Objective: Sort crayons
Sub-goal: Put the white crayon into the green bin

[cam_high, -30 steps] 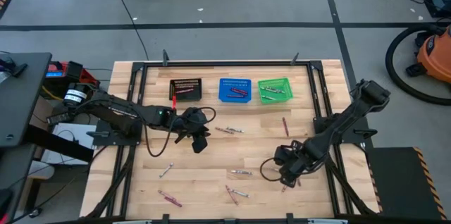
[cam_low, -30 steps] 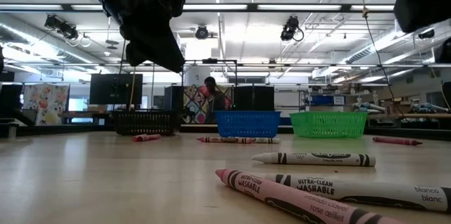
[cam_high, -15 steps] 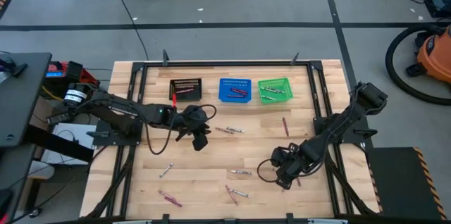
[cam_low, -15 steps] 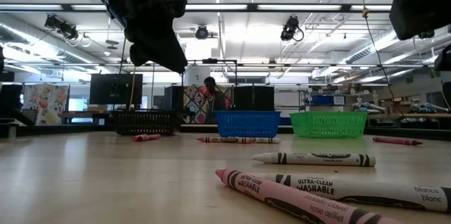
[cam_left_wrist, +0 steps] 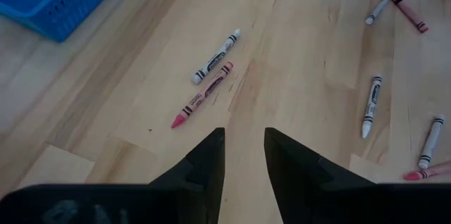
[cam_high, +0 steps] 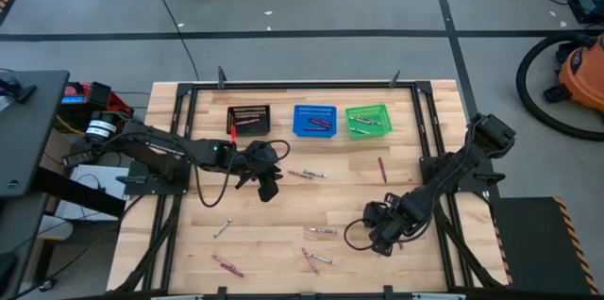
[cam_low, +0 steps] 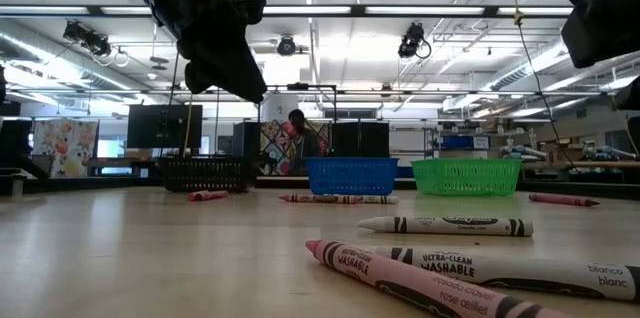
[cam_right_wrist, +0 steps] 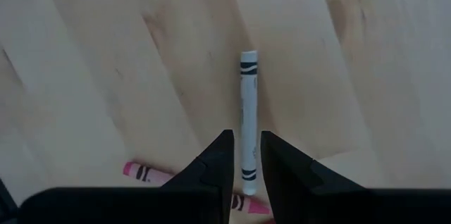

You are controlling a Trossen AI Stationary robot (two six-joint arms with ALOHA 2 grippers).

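Crayons lie scattered on the wooden table (cam_high: 283, 210): a white one and a pink one (cam_high: 307, 175) near the middle, others toward the near edge (cam_high: 316, 258). My left gripper (cam_high: 267, 187) is open and empty above the table, left of the middle pair; its wrist view shows the white crayon (cam_left_wrist: 215, 57) and the pink crayon (cam_left_wrist: 201, 104) ahead of it. My right gripper (cam_high: 377, 234) is open at the near right, pointing down. Its fingertips stand on either side of a white crayon (cam_right_wrist: 247, 118) lying flat, with a pink crayon (cam_right_wrist: 148, 175) beside it.
Black (cam_high: 248, 118), blue (cam_high: 314, 120) and green (cam_high: 367, 119) mesh baskets stand in a row at the far side, each holding crayons. A dark red crayon (cam_high: 382, 169) lies below the green basket. A metal frame borders the table. A person shows far off in the room (cam_low: 297, 133).
My right gripper has moved a little toward the table's near-left and come down slightly. The crayons have stayed where they were.
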